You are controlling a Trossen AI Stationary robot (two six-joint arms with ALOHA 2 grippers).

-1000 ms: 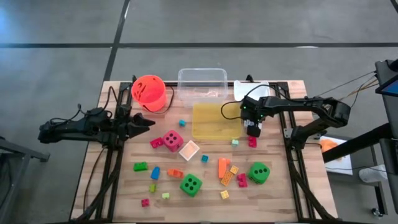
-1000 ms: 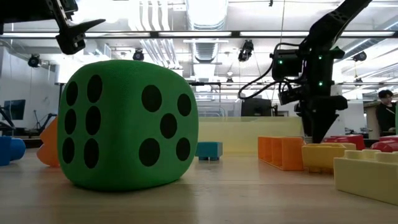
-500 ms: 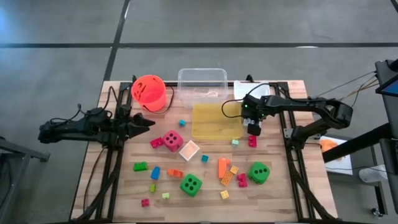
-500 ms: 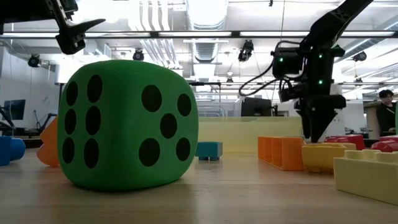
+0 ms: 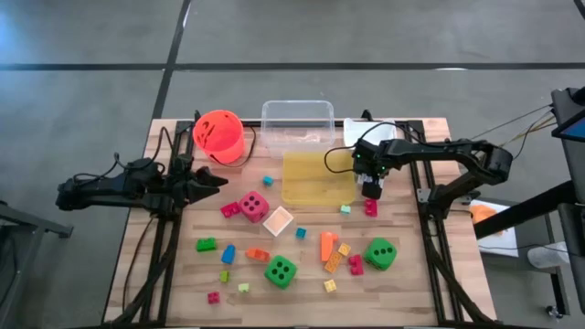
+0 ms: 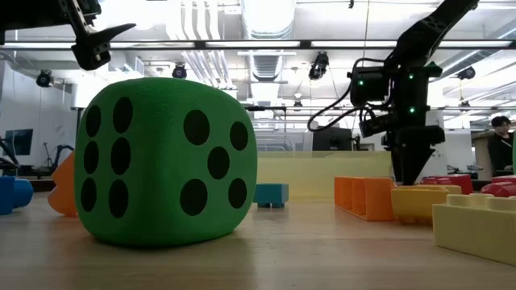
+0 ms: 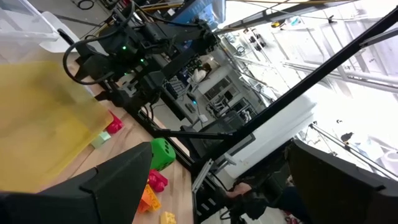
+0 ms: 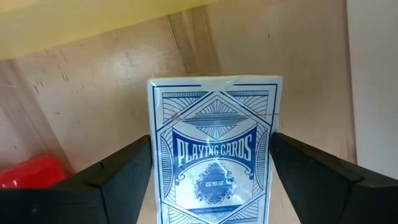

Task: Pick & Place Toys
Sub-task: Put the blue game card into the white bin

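Note:
My right gripper [image 5: 370, 187] points down beside the right edge of the yellow tray [image 5: 317, 178] and is shut on a blue-and-white playing-cards box [image 8: 214, 149]. A red block [image 5: 370, 207] lies just in front of it and shows in the right wrist view [image 8: 31, 171]. The toys rest on the table: two green dice [image 5: 281, 270] [image 5: 380, 253], a pink die [image 5: 253, 205] and several small bright blocks [image 5: 228, 254]. My left gripper [image 5: 215, 180] is open and empty above the table's left side, near the orange bucket [image 5: 218, 135]. My right gripper pinches the card box by its two long side edges [image 8: 155, 168] between its two fingers [image 8: 121, 177]. The fingers come from above, pointing down. The box's printed face is toward the wrist camera, above the bare wood. Whether the box touches the table, I cannot tell.
A clear tray [image 5: 297, 121] stands at the far edge, the yellow tray in front of it and a white tray [image 5: 391, 133] to the right. The big green die [image 6: 165, 161] fills the low view's left. A person [image 6: 500, 149] shows in the room beyond.
My right gripper has come down slightly and closed a little onto the card box.

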